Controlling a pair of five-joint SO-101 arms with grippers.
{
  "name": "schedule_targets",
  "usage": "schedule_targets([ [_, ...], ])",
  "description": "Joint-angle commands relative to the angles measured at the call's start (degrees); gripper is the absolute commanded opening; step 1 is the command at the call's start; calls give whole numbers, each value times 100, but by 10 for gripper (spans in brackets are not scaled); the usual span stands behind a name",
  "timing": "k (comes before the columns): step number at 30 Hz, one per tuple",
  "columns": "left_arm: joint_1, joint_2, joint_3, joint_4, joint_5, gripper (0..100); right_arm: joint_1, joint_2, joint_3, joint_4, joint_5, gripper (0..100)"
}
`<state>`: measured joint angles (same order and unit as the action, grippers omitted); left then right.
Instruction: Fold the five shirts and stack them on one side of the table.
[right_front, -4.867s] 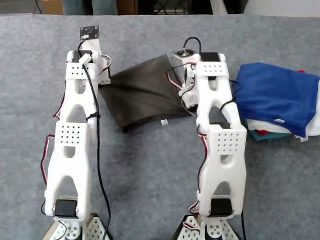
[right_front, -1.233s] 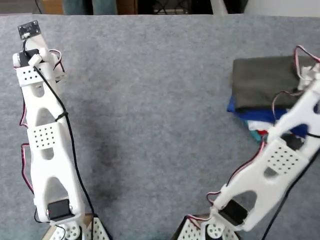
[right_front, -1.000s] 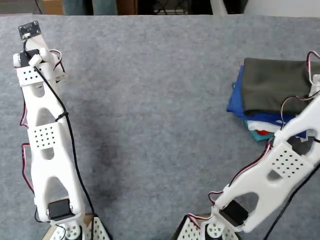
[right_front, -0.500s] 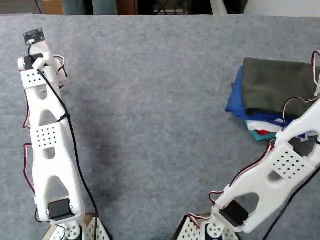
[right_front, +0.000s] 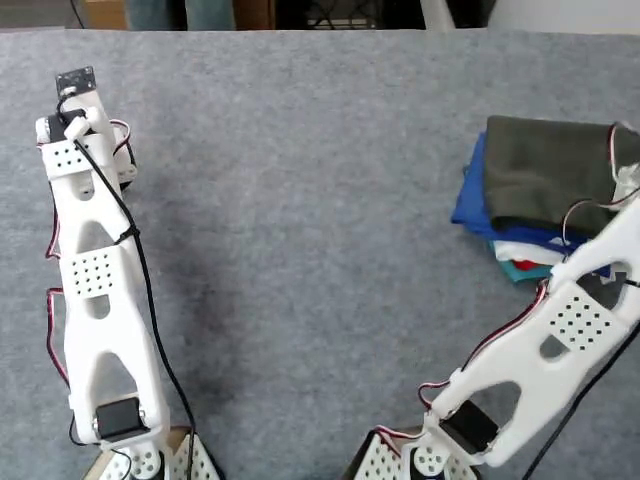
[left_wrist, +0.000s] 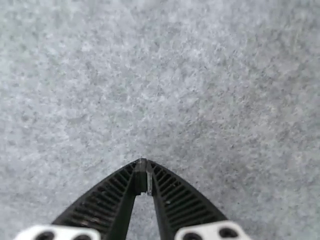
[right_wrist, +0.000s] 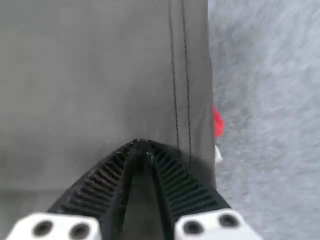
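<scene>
Stacking step apparently at its end, with the dark grey shirt (right_front: 545, 165) folded atop the stack (right_front: 470, 207), right gripper (right_wrist: 143, 146) pinched shut, empty, just over it, left gripper (left_wrist: 144, 165) likewise closed well apart from the stack; next, probably lifting clear without dragging cloth.

Two arms stand at one table (right_front: 300, 200): the left arm (right_front: 95, 270) and the right arm (right_front: 560, 330). Each carries one gripper, the left gripper (left_wrist: 144, 180) and the right gripper (right_wrist: 142, 150). One stack (right_front: 530, 215) shows five shirts: grey shirt (right_front: 550, 165), blue shirt (right_front: 470, 205), white shirt (right_front: 520, 250), teal shirt (right_front: 525, 268) (and a red shirt (right_wrist: 218, 122), a mere sliver).
</scene>
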<state>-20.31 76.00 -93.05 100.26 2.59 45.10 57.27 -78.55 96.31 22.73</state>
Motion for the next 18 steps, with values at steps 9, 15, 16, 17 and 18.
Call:
schedule_targets([
  [9, -22, -2013, -224, 70, -501, 28, -211, 13, -1385, 492, -123, 18],
  [15, 4, -3244, -224, 79, -475, 28, -440, -1015, -1297, 501, -141, 19],
  [16, -22, -3481, -224, 79, -475, 28, -492, -1297, -1226, 501, -141, 19],
  [17, -31, -3727, -215, 88, -484, 28, -545, -1596, -1130, 501, -141, 19],
  [18, -84, -3982, -215, 88, -484, 28, -633, -1912, -1015, 501, -141, 19],
])
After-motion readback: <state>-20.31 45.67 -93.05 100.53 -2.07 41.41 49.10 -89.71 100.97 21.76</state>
